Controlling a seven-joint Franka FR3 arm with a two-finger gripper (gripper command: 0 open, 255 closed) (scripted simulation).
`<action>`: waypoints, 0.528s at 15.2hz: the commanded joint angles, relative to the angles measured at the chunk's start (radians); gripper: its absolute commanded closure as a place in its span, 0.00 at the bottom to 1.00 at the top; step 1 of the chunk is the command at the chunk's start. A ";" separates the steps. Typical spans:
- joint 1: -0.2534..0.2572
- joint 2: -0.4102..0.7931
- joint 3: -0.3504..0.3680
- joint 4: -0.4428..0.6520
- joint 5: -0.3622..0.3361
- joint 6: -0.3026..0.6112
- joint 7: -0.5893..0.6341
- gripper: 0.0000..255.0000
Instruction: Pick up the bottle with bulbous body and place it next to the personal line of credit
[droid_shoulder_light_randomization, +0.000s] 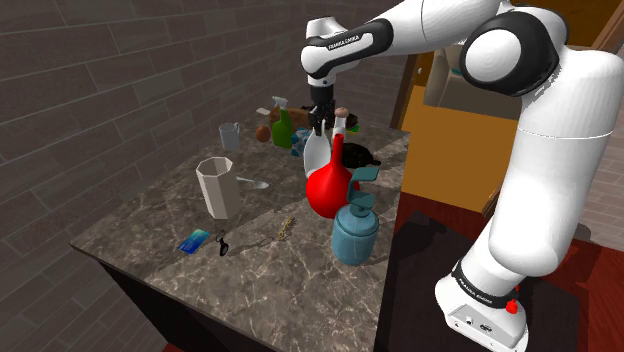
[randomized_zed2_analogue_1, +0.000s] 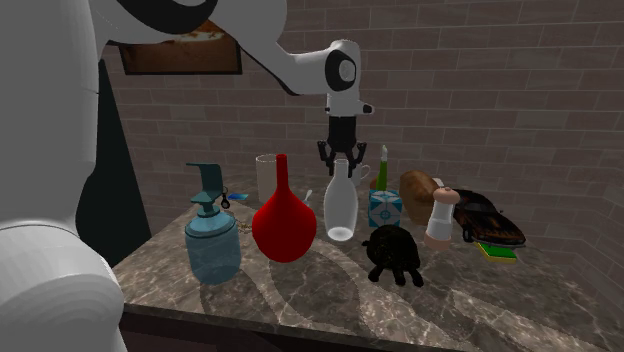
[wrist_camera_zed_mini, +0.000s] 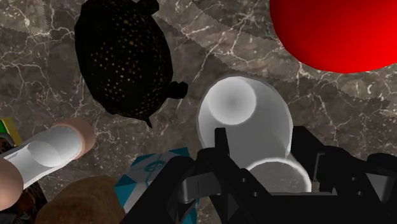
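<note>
In the shoulder view, the small blue card (droid_shoulder_light_randomization: 194, 240) lies flat at the near left of the dark, veined marble table (droid_shoulder_light_randomization: 150, 225). Just beyond it stands a pale faceted cup (droid_shoulder_light_randomization: 217, 187). Further right, toward the far side, stands the white bottle (droid_shoulder_light_randomization: 314, 152): slim neck, smooth swelling body, plain matt finish. The black pincer (droid_shoulder_light_randomization: 320, 128) is open around its neck from above. The base rests on the table.

Just right of it and very close is a glossy red flask (droid_shoulder_light_randomization: 326, 188), and a blue pump dispenser (droid_shoulder_light_randomization: 354, 235) stands nearer and to the right.

The bottle looks rigid and probably light, but smooth and likely breakable. The neck under the lip is the sensible hold, though the body may swing toward the red flask on the way left.
</note>
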 joint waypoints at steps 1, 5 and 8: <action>-0.001 0.000 -0.001 -0.004 -0.001 0.002 0.000 1.00; 0.000 -0.012 -0.001 0.034 -0.002 -0.048 -0.001 1.00; 0.000 -0.019 -0.001 0.065 -0.002 -0.085 -0.002 1.00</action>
